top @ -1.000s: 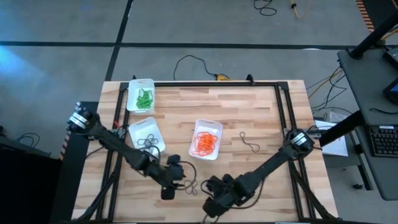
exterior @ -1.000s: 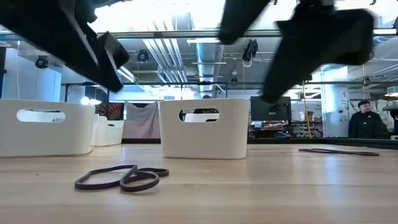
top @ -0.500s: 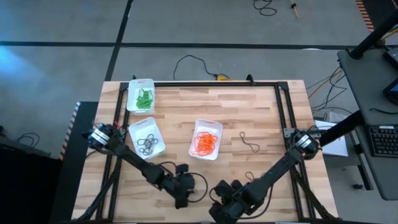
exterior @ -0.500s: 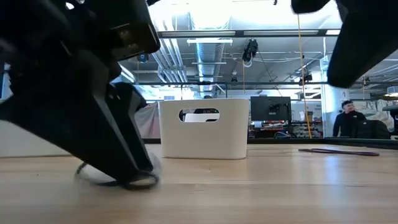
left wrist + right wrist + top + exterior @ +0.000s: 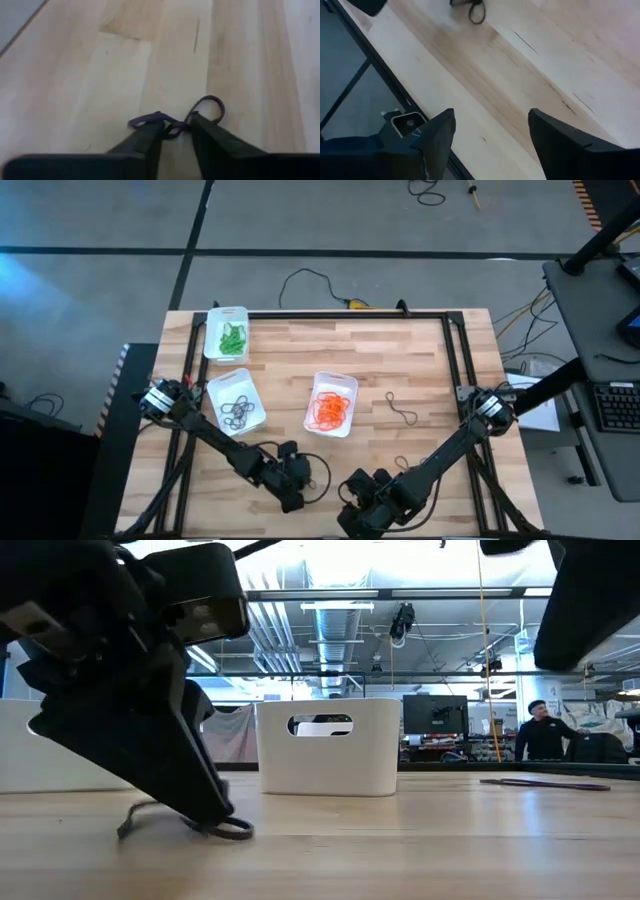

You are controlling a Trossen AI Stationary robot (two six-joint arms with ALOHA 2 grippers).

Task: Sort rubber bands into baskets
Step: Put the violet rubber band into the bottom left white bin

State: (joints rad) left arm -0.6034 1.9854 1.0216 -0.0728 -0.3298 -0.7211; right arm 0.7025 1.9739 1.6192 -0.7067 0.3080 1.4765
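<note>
Three white baskets stand on the wooden table: one with green rubber bands, one with dark rubber bands, and one with orange rubber bands. My left gripper is down on the table near its near edge, closing on a small bunch of dark rubber bands, which also shows in the low view. My right gripper is open and empty beside it, at the table's near edge. My left gripper does not yet pinch but has the dark rubber bands at their middle, where the loops cross, between its two fingers. The fingers come slanting down from above, with their tips at the tabletop. One loop end and the other end stick out past the fingers on the wood.
A loose dark band lies on the table right of the orange basket and shows far off in the low view. A black frame runs along the table's edges. A person stands in the room behind.
My left gripper has gone down and toward the table's near edge onto the loose dark bands and is closing on them. The bands are bunched at the fingers and one end has risen off the wood. My right gripper has gone toward the near edge.
</note>
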